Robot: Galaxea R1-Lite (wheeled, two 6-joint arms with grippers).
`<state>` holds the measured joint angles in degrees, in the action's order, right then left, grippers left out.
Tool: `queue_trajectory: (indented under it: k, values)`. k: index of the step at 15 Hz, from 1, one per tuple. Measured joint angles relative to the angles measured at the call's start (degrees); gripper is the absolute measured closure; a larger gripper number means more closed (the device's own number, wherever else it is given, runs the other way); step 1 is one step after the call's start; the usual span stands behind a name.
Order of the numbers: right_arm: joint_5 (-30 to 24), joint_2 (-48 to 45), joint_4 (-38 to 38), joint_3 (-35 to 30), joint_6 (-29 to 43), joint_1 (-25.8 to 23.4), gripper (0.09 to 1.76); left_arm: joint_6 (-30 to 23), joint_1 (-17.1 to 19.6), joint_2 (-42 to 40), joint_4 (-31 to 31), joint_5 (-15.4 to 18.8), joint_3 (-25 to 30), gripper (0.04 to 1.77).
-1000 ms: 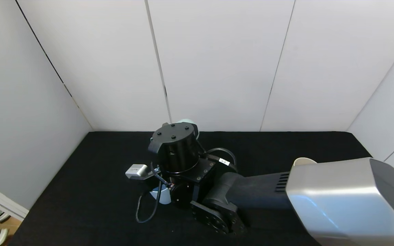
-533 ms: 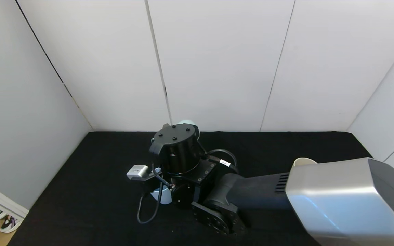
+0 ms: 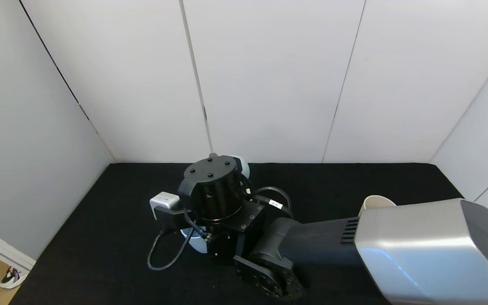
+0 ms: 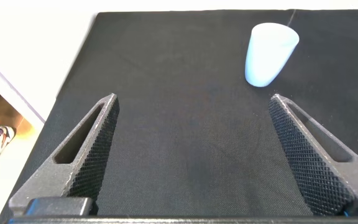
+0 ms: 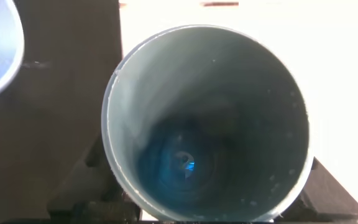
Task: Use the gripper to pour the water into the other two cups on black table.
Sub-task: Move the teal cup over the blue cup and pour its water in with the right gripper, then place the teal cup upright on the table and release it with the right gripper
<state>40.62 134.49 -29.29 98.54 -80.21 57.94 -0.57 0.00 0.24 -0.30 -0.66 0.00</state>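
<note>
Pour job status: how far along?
Done: no pour confirmable. In hand: right gripper holds the teal cup by the blue cup, light glinting at its bottom. Remaining: cream cup, standing apart on the table. Left gripper idle, open.

Open black worktop [image 3: 112,220] lies along the left and far right of the head view. The right arm [image 3: 311,243] blocks the centre and lower right. A blue cup [image 3: 195,243] stands under its wrist; a cream cup [image 3: 373,202] stands just behind the arm at right.
</note>
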Motion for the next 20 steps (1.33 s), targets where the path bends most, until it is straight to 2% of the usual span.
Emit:
queue_trajectory:
  k: [3, 9, 11, 14, 16, 20]
  values:
    - [0.4, -0.8, 2.8, -0.7, 9.2, 0.0, 0.62, 0.0, 0.0, 0.0, 0.0, 0.0, 0.0, 0.09]
    - [0.1, -6.8, 21.0, -2.1, 38.5, 0.0, 0.62, 0.0, 0.0, 0.0, 0.0, 0.0, 0.0, 0.09]
    - [-0.5, -9.8, 22.1, -5.1, 46.3, -0.6, 0.62, 0.0, 0.0, 0.0, 0.0, 0.0, 0.0, 0.09]
    - [-5.7, -15.0, 22.1, -11.7, 56.3, -2.6, 0.62, 0.0, 0.0, 0.0, 0.0, 0.0, 0.0, 0.09]
    - [-8.4, -18.6, 21.8, -16.5, 65.5, -4.0, 0.62, 0.0, 0.0, 0.0, 0.0, 0.0, 0.0, 0.09]
    - [-9.4, -24.8, 18.8, -27.9, 78.4, -5.2, 0.62, 0.0, 0.0, 0.0, 0.0, 0.0, 0.0, 0.09]
